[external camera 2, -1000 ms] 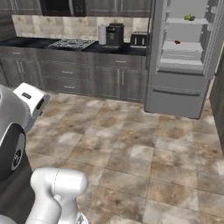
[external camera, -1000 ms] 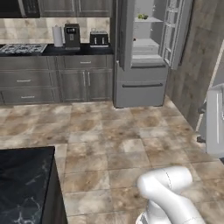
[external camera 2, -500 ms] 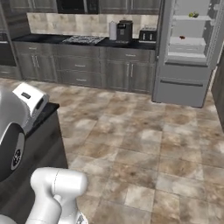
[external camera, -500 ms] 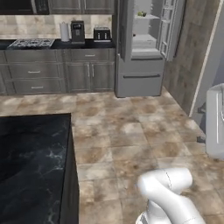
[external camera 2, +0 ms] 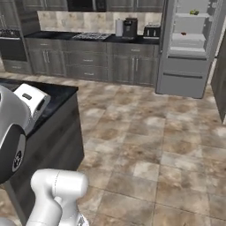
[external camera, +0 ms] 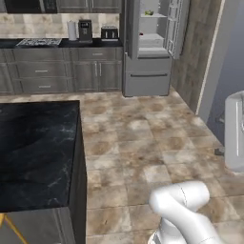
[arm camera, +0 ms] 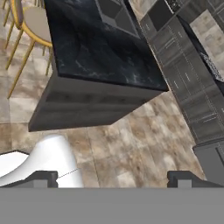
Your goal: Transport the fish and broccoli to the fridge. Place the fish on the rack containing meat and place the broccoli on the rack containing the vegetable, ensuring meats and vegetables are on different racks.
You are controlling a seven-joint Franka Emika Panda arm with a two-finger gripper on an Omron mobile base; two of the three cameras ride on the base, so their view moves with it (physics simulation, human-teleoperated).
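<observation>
Tiled floor (external camera: 143, 143), grey cabinets (external camera 2: 88, 62), black island (external camera: 33, 147), stool (arm camera: 30, 26)

Back counter (external camera: 38, 152) — toaster (external camera: 109, 33) beside coffee maker (external camera: 85, 31).

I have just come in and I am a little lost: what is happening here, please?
The white robot arm handles nothing now. Its claw stands open and empty above the tiled floor beside the black marble island counter. The grey fridge stands open across the kitchen, with small items on its shelves.

Black marbled island top (external camera: 38, 147), grey cabinets (external camera 2: 79, 59), mottled brown floor tiles (external camera: 138, 143).
</observation>
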